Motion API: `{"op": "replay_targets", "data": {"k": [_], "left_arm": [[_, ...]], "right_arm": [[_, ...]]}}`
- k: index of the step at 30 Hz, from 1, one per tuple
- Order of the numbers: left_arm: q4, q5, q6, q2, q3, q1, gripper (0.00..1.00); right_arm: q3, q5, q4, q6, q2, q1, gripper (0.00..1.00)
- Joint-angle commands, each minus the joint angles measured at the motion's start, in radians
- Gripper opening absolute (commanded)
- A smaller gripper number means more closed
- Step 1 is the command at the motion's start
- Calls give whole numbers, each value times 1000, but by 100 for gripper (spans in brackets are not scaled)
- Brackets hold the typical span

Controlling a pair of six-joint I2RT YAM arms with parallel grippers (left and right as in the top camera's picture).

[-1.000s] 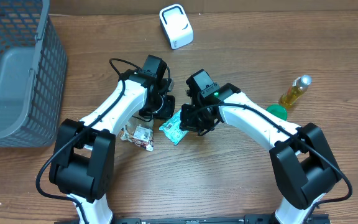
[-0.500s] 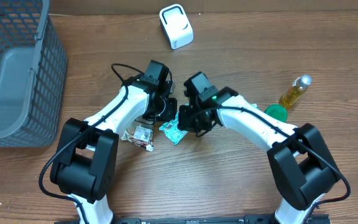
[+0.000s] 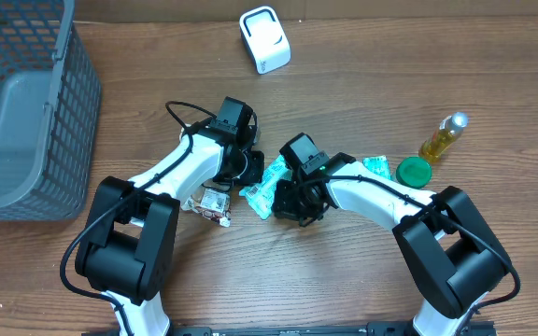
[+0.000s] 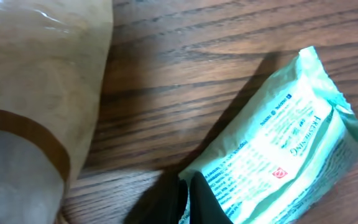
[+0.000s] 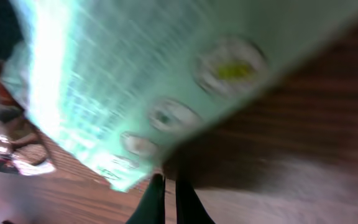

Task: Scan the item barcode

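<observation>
A mint-green printed packet point(image 3: 267, 184) lies tilted between my two grippers at the table's middle. In the left wrist view the packet point(image 4: 278, 155) fills the lower right, and my left gripper point(image 4: 188, 199) is shut above its lower-left edge. My right gripper point(image 5: 165, 186) is shut, with only wood showing in the narrow slit between its fingers. The blurred packet point(image 5: 135, 81) hangs just above those tips and casts a shadow on the wood. From overhead the left gripper point(image 3: 248, 173) and right gripper point(image 3: 286, 198) flank the packet. The white scanner point(image 3: 264, 39) stands at the far edge.
A grey mesh basket point(image 3: 26, 112) fills the left side. A small clear snack packet point(image 3: 211, 203) lies by the left arm. A second green packet point(image 3: 375, 165), a green lid point(image 3: 415, 170) and a yellow bottle point(image 3: 445, 135) sit to the right.
The right gripper has slid down to the packet's near side and closed fully. The packet has stayed in place. A second green packet now shows behind the right arm.
</observation>
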State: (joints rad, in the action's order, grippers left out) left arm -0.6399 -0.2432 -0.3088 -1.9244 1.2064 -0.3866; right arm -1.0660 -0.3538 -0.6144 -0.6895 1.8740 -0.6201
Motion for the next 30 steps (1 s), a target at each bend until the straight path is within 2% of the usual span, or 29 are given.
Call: {"op": "replay_targets", "data": {"k": [1, 6, 8, 9, 10, 15, 16, 21, 30], "left_arm": [[-19, 29, -8, 25, 29, 8, 4], [-87, 21, -9, 32, 136, 15, 5], [-101, 22, -9, 32, 159, 15, 5], [-100, 22, -8, 32, 162, 13, 6], [-97, 22, -8, 32, 161, 13, 6], [-83, 26, -6, 13, 152, 12, 9], [-83, 27, -6, 4, 152, 12, 9], [-89, 6, -5, -57, 152, 7, 7], [-89, 6, 10, -185, 152, -37, 5]], "right_arm": [[-53, 20, -54, 18, -28, 25, 4], [-107, 20, -128, 39, -64, 73, 9], [-106, 20, -135, 39, -66, 92, 22], [-105, 20, -137, 39, -65, 99, 36], [-103, 20, -136, 39, -65, 106, 45], [-93, 20, -127, 18, -65, 111, 52], [-87, 20, -121, 0, -65, 111, 58], [-21, 19, -24, -99, -65, 110, 58], [76, 11, 137, -163, -65, 110, 51]]}}
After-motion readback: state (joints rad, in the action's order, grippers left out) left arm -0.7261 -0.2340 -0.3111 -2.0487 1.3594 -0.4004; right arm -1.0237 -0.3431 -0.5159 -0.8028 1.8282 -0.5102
